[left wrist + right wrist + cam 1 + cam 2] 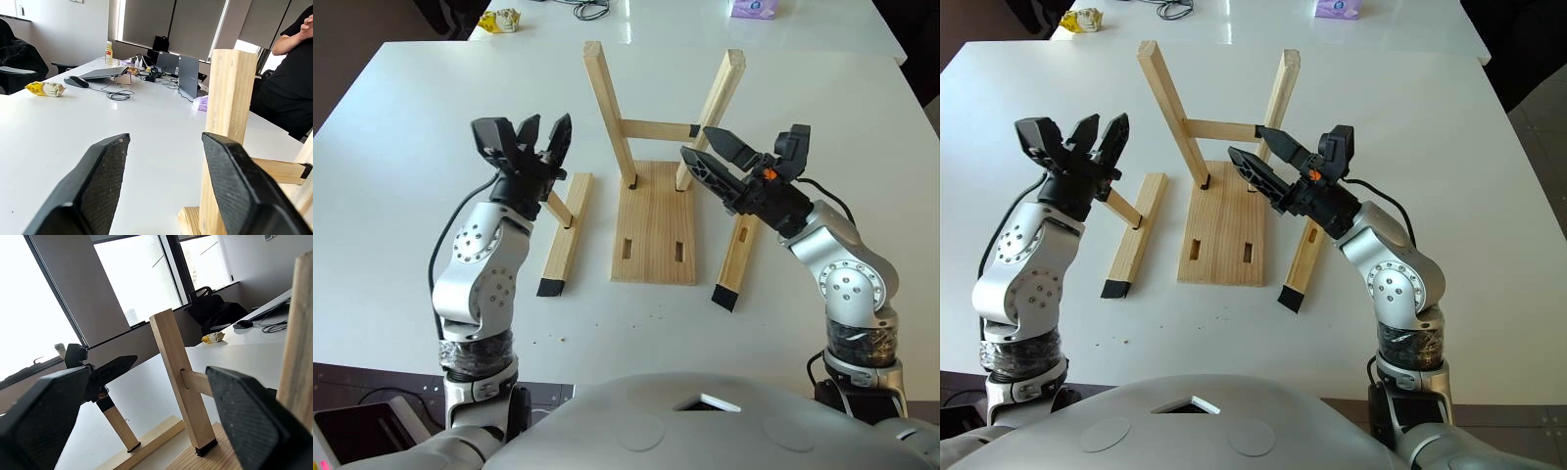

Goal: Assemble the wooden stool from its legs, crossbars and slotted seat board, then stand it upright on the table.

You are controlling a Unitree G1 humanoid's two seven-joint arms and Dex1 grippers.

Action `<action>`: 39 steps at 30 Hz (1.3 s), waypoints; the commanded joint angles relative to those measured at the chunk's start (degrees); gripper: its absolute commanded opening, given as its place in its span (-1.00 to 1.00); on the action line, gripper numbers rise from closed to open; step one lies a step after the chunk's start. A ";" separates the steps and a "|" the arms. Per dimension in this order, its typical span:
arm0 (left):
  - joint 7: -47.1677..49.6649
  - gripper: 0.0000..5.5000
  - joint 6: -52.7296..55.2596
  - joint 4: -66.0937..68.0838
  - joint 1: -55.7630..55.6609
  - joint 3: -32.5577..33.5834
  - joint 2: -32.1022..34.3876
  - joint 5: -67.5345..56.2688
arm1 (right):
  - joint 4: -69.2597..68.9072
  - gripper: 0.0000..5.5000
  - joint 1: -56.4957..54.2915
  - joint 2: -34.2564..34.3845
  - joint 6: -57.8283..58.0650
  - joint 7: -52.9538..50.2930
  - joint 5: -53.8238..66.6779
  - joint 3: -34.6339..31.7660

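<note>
The seat board [654, 230] lies flat at the centre of the frame. An upright leg frame [610, 113], joined by a crossbar [656, 128], stands in its far slots, and the two near slots are empty. One loose leg [566, 235] lies just left of the board and another [734, 259] just right.

The left tool [545, 127] hangs half open above the left loose leg. The right tool [698, 142], open wider, sits beside the frame's right post.

I judge each loose leg should be gripped near mid-length, then squared to its slot before pressing.

The white worktop [411, 147] looks smooth. A yellow packet [501, 21] rests on a second worktop at upper left.
</note>
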 commanded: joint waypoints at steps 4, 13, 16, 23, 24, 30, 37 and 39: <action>0.44 0.00 0.71 -1.25 1.11 2.54 -2.11 -2.67 | 0.17 0.59 -1.15 -0.23 1.10 -0.36 0.87 -0.73; 12.60 0.00 8.22 -14.67 -14.19 16.21 5.50 -21.63 | -0.72 0.59 0.99 0.42 0.64 -1.72 1.34 -2.03; 7.65 0.15 17.54 -13.29 -9.53 16.81 14.63 -28.62 | -6.87 0.59 8.33 0.48 -0.58 -5.05 1.90 -5.10; -4.84 0.52 34.64 -5.37 3.65 26.84 34.34 -47.21 | -12.10 0.59 19.33 2.06 -4.54 -9.21 0.68 -8.63; -6.83 0.57 35.95 -4.23 4.12 27.07 36.41 -48.24 | -12.81 0.59 20.75 2.63 -5.48 -9.86 0.16 -8.84; -16.07 0.63 42.30 2.21 9.61 25.55 44.04 -46.75 | -14.37 0.59 24.51 5.07 -9.26 -11.97 -2.31 -7.58; -12.12 0.63 44.23 -2.99 14.28 17.84 41.73 -41.90 | -13.26 0.59 22.44 3.41 -9.26 -11.88 -2.13 -8.04; -9.83 0.63 43.52 -4.75 14.72 16.36 39.87 -40.30 | -12.95 0.59 21.95 2.51 -8.80 -11.78 -1.74 -8.73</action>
